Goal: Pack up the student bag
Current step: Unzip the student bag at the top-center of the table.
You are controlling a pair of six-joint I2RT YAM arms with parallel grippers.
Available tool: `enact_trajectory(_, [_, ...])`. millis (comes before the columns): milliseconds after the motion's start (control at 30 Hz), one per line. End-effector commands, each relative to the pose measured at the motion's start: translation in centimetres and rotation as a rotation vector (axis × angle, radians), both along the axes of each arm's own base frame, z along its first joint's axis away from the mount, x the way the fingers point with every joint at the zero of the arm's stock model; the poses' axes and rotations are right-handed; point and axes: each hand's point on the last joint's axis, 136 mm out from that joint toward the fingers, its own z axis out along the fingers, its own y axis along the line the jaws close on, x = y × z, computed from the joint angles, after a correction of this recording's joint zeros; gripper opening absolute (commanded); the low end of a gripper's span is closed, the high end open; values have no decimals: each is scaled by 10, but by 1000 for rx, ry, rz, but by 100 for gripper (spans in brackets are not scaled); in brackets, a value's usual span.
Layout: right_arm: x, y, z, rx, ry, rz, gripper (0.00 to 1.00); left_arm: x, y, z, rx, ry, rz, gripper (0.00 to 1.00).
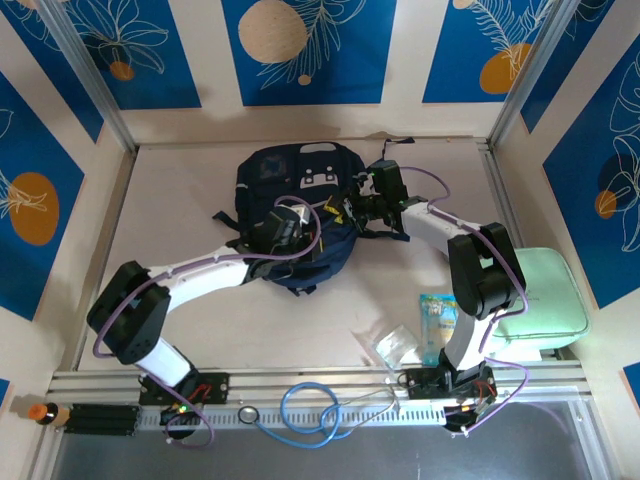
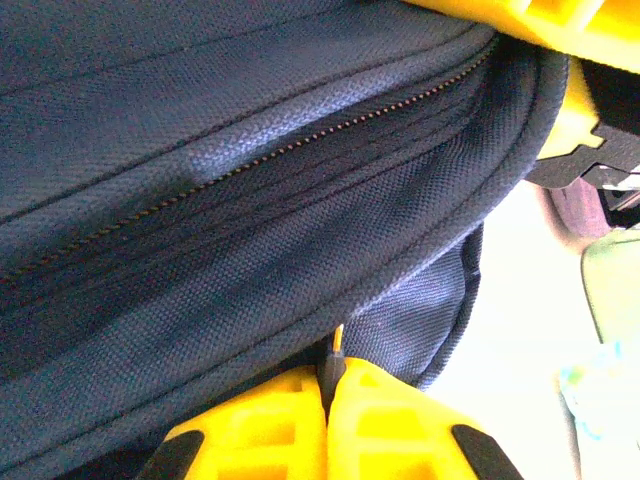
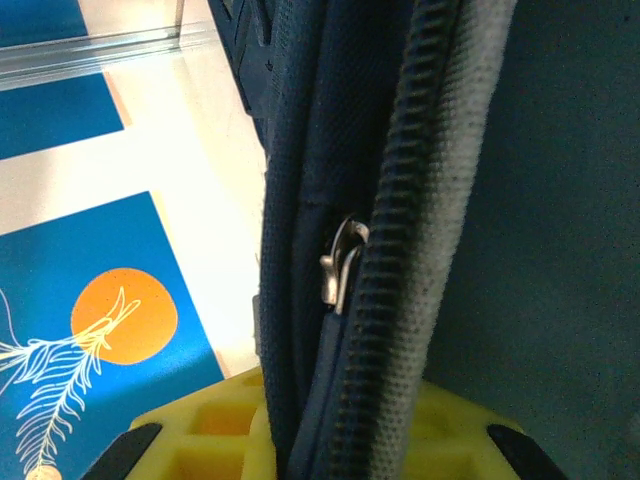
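Two arms meet over the student bag (image 1: 262, 190), which lies flat in the upper middle of the table (image 1: 190, 200) in the overhead view. To my eye the packing has hardly begun. The mint green case (image 1: 545, 295) sits at the right edge, well apart from the bag. The left gripper (image 1: 287, 228) rests on the bag's lower middle, its yellow fingers pressed together on a thin dark tab of the bag. The right gripper (image 1: 362, 207) at the bag's right side clamps a fold of navy fabric between its fingers. A blue snack packet (image 1: 437, 318) and a clear plastic pouch (image 1: 390, 345) lie lower right, outside the bag. The zip line (image 2: 300, 150) looks closed along the stretch I can see, and the metal slider (image 3: 340, 265) hangs just above the right fingers. Opening and loading look like what is left.
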Motion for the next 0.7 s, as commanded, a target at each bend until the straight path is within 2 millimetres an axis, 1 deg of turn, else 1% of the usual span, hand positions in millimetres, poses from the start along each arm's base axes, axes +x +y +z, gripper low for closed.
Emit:
enact_trajectory(0, [-9, -2, 22, 44, -55, 35, 12, 7, 28, 3, 88, -11, 75, 0])
enact_trajectory(167, [-4, -11, 24, 46, -92, 1, 9, -7, 39, -10, 117, 56, 51, 0])
enact_trajectory(233, [-3, -15, 23, 48, -98, -10, 8, -14, 46, -17, 136, 99, 65, 0])
enact_trajectory(367, [0, -21, 22, 44, -105, -21, 8, -25, 59, -23, 150, 146, 88, 0])
enact_trajectory(433, [2, -23, 21, 42, -109, -25, 7, -28, 67, -27, 164, 154, 107, 0])
enact_trajectory(533, [5, -29, 19, 38, -112, -36, 7, -32, 85, -34, 199, 174, 156, 0])
enact_trajectory(600, [7, -34, 19, 36, -118, -43, 7, -32, 97, -33, 234, 161, 177, 0])
enact_trajectory(667, [8, -38, 19, 37, -134, -50, 7, -32, 105, -27, 265, 130, 182, 0])
